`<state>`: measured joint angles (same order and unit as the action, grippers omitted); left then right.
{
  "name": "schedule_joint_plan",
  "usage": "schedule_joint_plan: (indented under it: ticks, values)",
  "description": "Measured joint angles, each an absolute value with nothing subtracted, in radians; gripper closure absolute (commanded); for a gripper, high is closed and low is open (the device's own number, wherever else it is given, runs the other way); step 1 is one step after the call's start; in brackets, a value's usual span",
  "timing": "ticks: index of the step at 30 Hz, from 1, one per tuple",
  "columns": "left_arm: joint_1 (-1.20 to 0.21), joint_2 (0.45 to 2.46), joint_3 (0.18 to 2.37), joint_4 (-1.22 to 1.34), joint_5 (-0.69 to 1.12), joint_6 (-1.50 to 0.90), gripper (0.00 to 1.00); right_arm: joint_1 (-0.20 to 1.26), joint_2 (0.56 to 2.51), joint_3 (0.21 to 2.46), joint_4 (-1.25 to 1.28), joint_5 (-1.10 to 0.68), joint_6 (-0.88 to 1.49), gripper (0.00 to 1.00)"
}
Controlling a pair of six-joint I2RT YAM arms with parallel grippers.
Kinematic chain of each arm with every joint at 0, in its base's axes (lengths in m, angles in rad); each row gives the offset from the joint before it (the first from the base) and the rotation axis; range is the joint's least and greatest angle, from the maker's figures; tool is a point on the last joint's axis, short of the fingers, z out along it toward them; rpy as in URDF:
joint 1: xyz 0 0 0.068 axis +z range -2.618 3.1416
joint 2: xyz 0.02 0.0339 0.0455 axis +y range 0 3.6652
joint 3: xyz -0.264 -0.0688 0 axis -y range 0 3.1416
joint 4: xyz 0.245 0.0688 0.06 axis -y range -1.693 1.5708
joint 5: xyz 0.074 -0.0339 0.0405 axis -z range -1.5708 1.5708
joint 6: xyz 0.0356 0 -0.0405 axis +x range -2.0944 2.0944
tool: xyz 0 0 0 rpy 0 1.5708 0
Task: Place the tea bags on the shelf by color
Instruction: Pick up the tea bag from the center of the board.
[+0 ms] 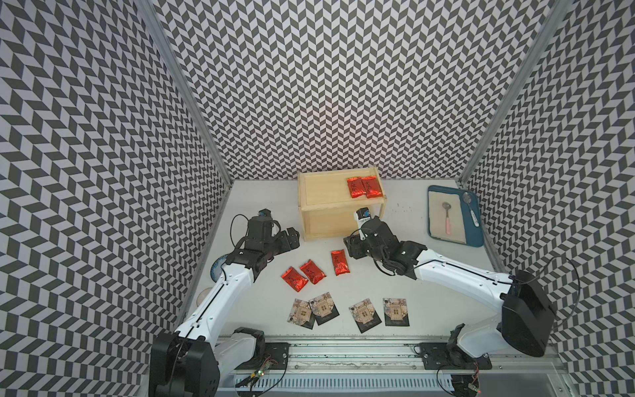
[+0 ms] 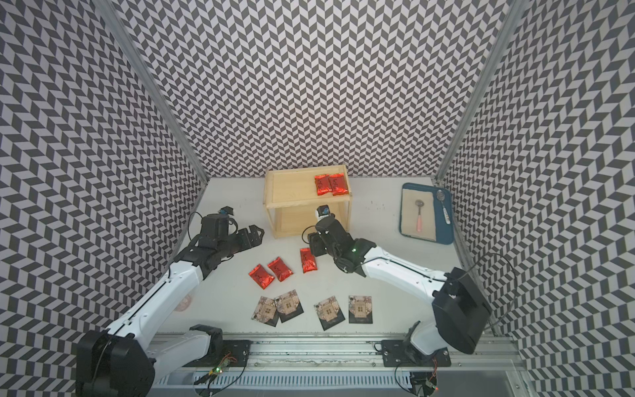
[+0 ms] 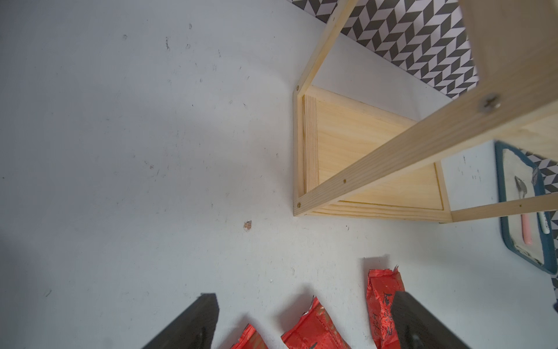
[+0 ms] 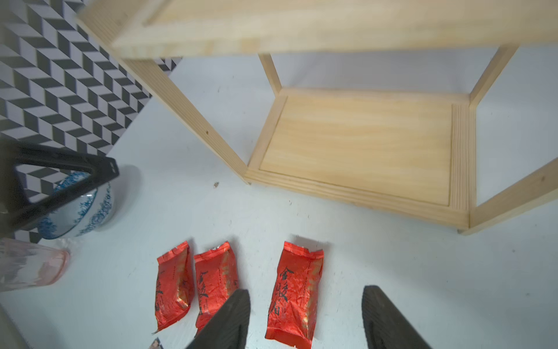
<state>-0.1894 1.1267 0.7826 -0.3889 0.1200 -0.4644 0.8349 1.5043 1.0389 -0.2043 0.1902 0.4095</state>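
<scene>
Red sachets: two lie side by side, touching, at the right end of the shelf top board. Three are on the bench: a close pair, and a third sachet apart from them, nearest the shelf front. Four black packets sit in a row nearer the robot's base, the two leftmost overlapping; none is shelved and the lower tier is bare. Right hand: jaws moderately wide, holding nothing, straddling the third sachet from above. Judged step: picking up that sachet. Left hand: wide open, empty, just off the shelf's left front corner. Risks: the foil is slick and crinkled, so a shallow pinch could slip or merely push the sachet along the bench. On the lift, the right wrist sits close under the top board's front rim and could knock the light shelf, shifting the two sachets already placed. Room: the top board is free left of the shelved pair, and the bench is open between shelf and blue tray. The bowl crowds the left side.
</scene>
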Motion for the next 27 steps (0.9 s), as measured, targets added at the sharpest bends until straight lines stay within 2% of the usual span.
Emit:
schedule_joint_plan:
  ticks: [16,22,27]
  values:
    - [-0.189,1.19,0.783,-0.391,0.148,-0.461,0.06,0.836,1.701,0.978,-0.119,0.189,0.472,0.36]
    - [-0.189,1.195,0.783,-0.391,0.148,-0.461,0.06,0.836,1.741,1.009,-0.126,0.189,0.472,0.32]
    - [-0.189,1.198,0.783,-0.392,0.147,-0.461,0.05,0.836,1.755,1.026,-0.125,0.186,0.471,0.22]
